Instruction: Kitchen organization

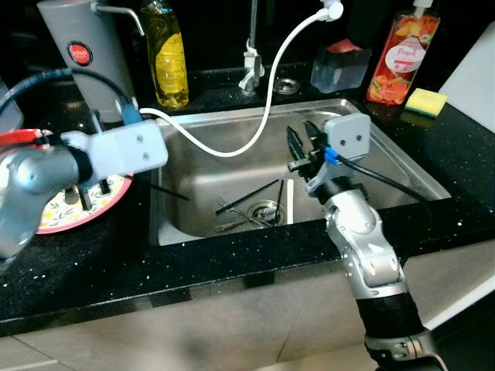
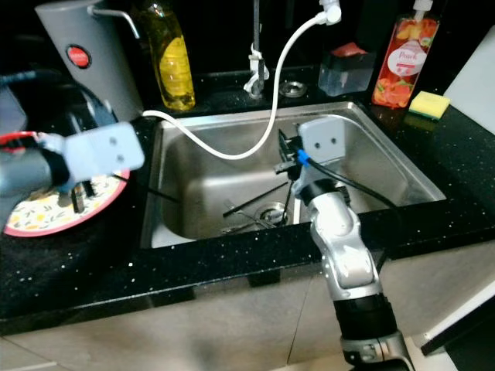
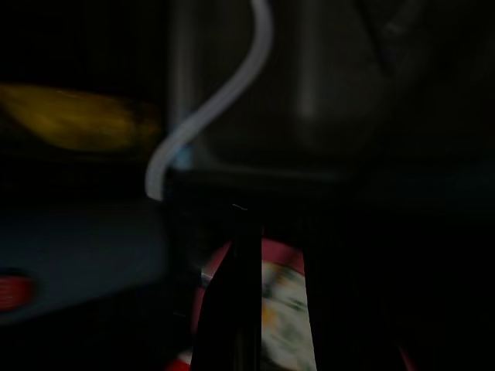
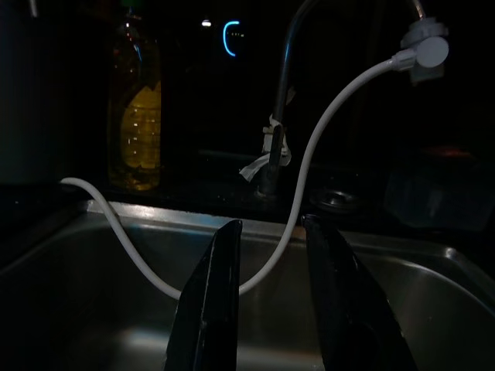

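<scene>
On the black counter, a "Peach" bottle — right gripper parted (empty) over the sink.

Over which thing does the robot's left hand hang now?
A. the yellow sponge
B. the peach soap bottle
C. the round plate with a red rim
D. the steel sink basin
C: the left hand points down over the round floral plate with a red rim on the black counter, left of the steel sink.

Black speckled countertop, steel sink set in, dark wall behind
</scene>
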`<state>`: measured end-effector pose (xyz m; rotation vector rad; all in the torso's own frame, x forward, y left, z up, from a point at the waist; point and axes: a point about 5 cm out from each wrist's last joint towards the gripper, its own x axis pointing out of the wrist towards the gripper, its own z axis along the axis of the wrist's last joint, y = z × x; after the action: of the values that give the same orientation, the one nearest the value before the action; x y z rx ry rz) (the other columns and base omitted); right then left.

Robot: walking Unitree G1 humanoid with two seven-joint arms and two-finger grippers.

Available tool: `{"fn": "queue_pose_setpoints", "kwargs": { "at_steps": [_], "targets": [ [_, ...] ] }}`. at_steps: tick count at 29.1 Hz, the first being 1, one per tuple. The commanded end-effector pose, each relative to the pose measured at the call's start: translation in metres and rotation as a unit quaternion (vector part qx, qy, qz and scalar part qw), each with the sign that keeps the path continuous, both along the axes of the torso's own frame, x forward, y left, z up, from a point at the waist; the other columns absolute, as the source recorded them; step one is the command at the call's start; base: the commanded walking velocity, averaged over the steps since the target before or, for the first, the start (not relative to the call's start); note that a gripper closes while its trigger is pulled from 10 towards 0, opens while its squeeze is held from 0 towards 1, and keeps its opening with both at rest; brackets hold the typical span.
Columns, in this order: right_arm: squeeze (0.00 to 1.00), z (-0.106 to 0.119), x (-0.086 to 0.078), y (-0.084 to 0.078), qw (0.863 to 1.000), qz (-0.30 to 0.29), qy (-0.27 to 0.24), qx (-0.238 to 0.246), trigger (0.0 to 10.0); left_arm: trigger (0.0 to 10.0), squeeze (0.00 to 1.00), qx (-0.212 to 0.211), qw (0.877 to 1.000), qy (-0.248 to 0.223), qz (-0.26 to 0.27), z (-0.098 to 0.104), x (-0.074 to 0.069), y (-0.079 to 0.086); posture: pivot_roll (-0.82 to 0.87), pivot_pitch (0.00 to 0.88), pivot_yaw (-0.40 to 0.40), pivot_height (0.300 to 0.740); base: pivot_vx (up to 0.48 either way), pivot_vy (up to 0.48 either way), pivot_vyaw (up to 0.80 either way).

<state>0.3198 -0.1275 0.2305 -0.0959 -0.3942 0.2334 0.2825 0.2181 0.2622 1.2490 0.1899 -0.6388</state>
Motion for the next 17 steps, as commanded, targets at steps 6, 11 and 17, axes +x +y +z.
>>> {"fn": "queue_pose_setpoints", "kwargs": {
  "at_steps": [6, 11, 17],
  "targets": [
    [0.0, -0.006, 0.001, -0.003, 1.0, -0.006, 0.013, 0.004, 10.0, 10.0, 0.0, 0.058, 0.997, 0.053, -0.001, -0.016, -0.005, 0.011, 0.08, 0.0, 0.014, 0.74, 0.0, 0.0, 0.0],
    [0.0, -0.006, 0.0, -0.001, 1.0, 0.0, 0.013, 0.001, 10.0, 10.0, 0.0, 0.063, 0.996, 0.061, 0.005, -0.018, -0.003, 0.015, 0.07, 0.0, 0.019, 0.74, 0.0, 0.0, 0.0],
    [0.0, -0.005, 0.002, -0.002, 1.0, -0.001, 0.013, 0.005, 10.0, 10.0, 0.0, 0.068, 0.997, 0.038, 0.015, -0.031, 0.014, 0.014, 0.07, 0.0, 0.009, 0.74, 0.0, 0.0, 0.0]
  ]
}}
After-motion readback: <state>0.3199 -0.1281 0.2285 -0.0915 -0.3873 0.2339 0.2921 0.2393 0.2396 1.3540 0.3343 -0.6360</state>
